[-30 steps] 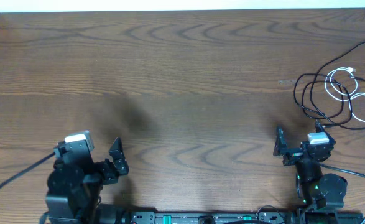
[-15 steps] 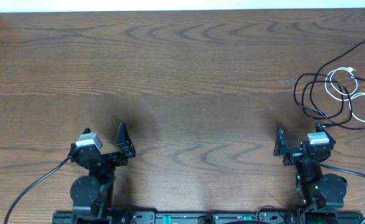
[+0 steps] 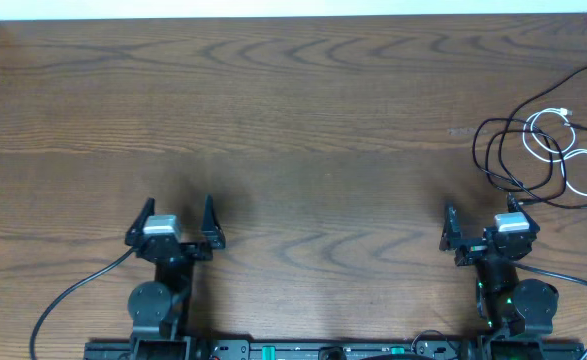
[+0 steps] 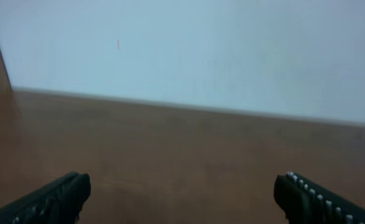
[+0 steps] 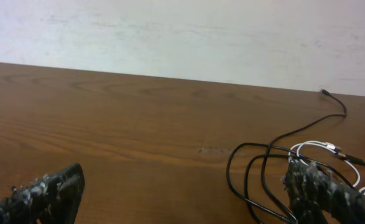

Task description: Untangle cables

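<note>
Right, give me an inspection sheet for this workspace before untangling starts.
Surface: wooden table, mostly bare.
Job's things: black cable and white cable lie looped over each other by the table's right edge; not yet untangled.
Clutter: nothing seen.
Grippers: left gripper open, empty, over bare wood; right gripper open, empty, close beside the tangle, contact unclear.
Cables: thick black lead trails from the left arm, another from the right.
Surroundings: pale wall beyond the table's far edge.
</note>
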